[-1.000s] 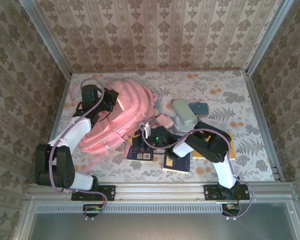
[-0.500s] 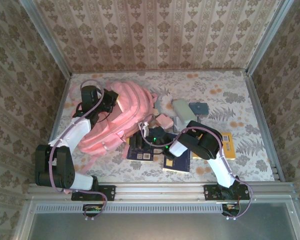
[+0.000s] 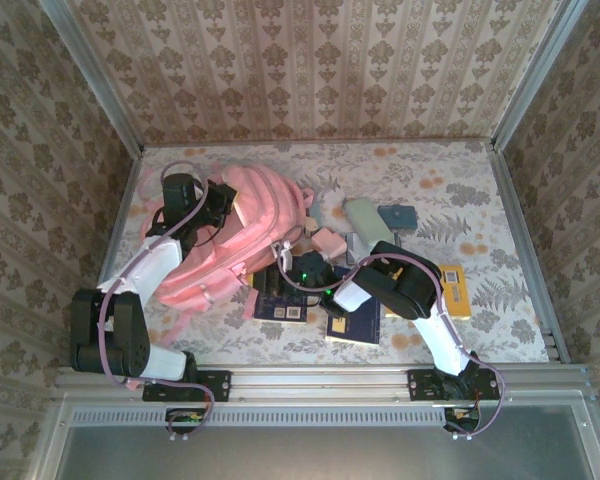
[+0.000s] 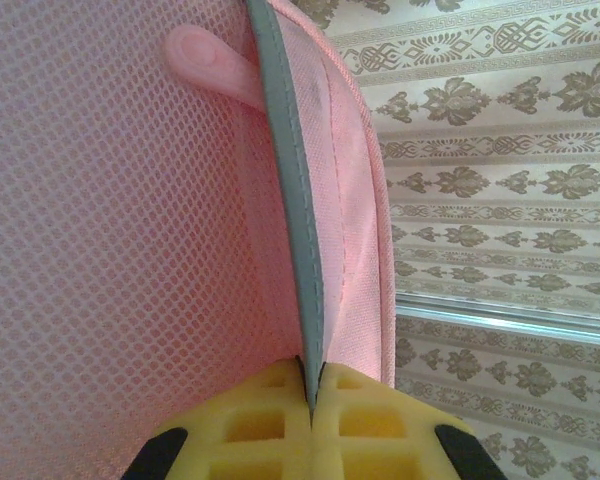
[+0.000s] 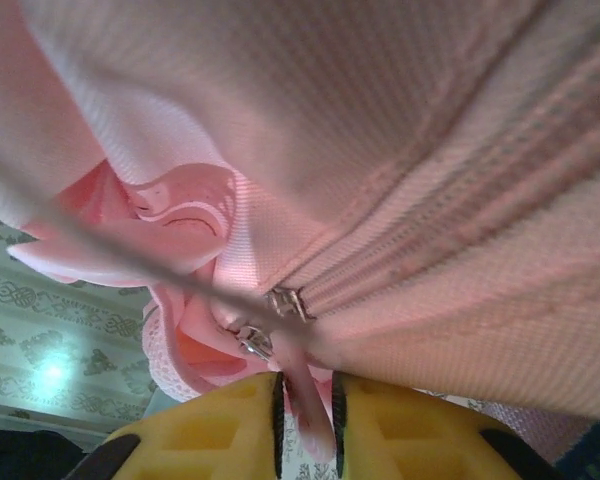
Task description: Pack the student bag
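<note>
Looking at the student bag (image 3: 242, 238), it's lying flat on the table (image 3: 460, 170), and both arms are on it. My read is that we're at the "get the bag open" step, and nothing looks packed yet.

The left gripper (image 4: 310, 388) is at the bag's far left side. It's clenched tight on the grey trim (image 4: 295, 220) that edges a pink panel, with pink mesh (image 4: 100, 250) just beside the trim. I'd guess its job is to anchor the bag so it doesn't slide.

The right gripper (image 5: 305, 405) is at the bag's near right edge. The pink zipper pull (image 5: 302, 380) sits right between its fingers, and the gap is narrow, so it looks like it's pinching the tab. The metal slider (image 5: 285, 303) is just above that.

The stuff waiting to go in is all off the bag's right side:
- a small pink pouch (image 3: 328, 241), just beside the bag
- a pale green case (image 3: 366, 222), a bit further out
- dark blue books (image 3: 280, 303), against the bag's near right corner

For the next move, I think the right arm should drag that tab along the zip line while the left holds firm. The fabric is soft and bunched up around the slider, so a snag or the tab slipping out seems like the main risk.
</note>
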Robot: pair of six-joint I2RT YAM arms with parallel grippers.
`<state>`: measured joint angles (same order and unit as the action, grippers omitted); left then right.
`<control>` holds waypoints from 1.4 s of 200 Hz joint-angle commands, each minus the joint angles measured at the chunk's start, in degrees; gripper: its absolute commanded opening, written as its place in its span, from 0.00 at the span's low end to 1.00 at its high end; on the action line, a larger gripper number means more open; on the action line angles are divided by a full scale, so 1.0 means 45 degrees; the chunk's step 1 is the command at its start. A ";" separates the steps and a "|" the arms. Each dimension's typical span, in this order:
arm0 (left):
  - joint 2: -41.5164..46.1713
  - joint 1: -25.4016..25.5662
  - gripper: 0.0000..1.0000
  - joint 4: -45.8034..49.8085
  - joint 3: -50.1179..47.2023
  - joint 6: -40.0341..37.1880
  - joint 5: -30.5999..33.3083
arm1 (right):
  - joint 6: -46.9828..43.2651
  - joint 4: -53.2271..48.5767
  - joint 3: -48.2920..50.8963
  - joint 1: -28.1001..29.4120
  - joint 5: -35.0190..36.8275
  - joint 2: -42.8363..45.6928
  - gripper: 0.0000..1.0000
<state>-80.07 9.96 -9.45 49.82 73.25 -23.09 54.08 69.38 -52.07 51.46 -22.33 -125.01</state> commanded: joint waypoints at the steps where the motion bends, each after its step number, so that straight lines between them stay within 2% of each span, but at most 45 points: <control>1: 0.0451 -0.0133 0.00 -0.0743 -0.0039 -0.0047 -0.0209 | -0.0141 0.0062 -0.0352 0.0128 -0.0225 -0.0190 0.16; 25: 0.0448 -0.0196 0.00 -0.0703 -0.0040 -0.0114 -0.0234 | -0.0217 0.0138 -0.0163 0.0120 -0.0114 -0.0092 0.00; 49: 0.0543 -0.0384 0.01 -0.0276 0.0021 -0.0549 -0.0336 | -0.0242 0.0220 0.0444 -0.0041 0.0311 0.0360 0.00; 58: 0.0651 -0.0469 0.10 0.0060 0.0039 -0.0814 -0.0393 | -0.0246 0.0227 0.0707 -0.0139 0.0438 0.0587 0.00; 70: 0.0924 -0.0581 0.32 0.0664 0.0041 -0.1220 -0.0526 | -0.0142 0.0105 0.0990 -0.0323 0.0631 0.0871 0.00; 84: 0.1511 -0.0601 0.51 0.1814 0.0074 -0.1995 -0.0422 | -0.0020 -0.0239 0.1138 -0.0475 0.0665 0.1140 0.00; 95: 0.2090 -0.0600 0.60 0.3254 0.0227 -0.2877 -0.0120 | 0.0032 -0.0617 0.1125 -0.0558 0.0629 0.1288 0.00; 110: 0.3035 -0.0613 0.67 0.5030 0.0279 -0.3906 0.0270 | 0.0198 -0.1341 0.0976 -0.0685 0.0489 0.1430 0.00; 136: 0.4726 -0.0677 0.68 0.7689 -0.0303 -0.4093 0.1003 | 0.0246 -0.1880 0.0643 -0.0791 0.0035 0.1440 0.00; 164: 0.6255 -0.0656 0.70 0.8656 -0.1833 -0.1942 0.0376 | 0.0305 -0.1787 0.0573 -0.0791 -0.0037 0.1374 0.00; 179: 0.7204 -0.0538 0.82 0.8543 -0.2734 -0.0299 0.0307 | 0.0276 -0.1785 0.0509 -0.0772 -0.0116 0.1344 0.00; 188: 0.7680 -0.0412 0.84 0.8411 -0.3085 0.0437 0.0346 | 0.0264 -0.1786 0.0481 -0.0763 -0.0154 0.1354 0.00; 221: 0.7563 0.0334 0.81 0.8420 -0.3303 0.1609 0.0436 | 0.0155 -0.1786 0.0476 -0.0671 -0.0081 0.1287 0.00; 252: 0.7710 0.2044 0.76 0.8234 -0.3626 0.2698 0.2316 | 0.0147 -0.1757 0.0427 -0.0616 0.0001 0.1218 0.00; 280: 0.7796 0.2607 0.74 0.7860 -0.4177 0.3561 0.3264 | 0.0063 -0.1824 0.0405 -0.0526 0.0015 0.1321 0.00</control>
<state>-45.95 20.34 26.55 32.69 83.05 -15.07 54.65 60.99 -48.73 48.42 -21.89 -120.49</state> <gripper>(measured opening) 0.748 0.058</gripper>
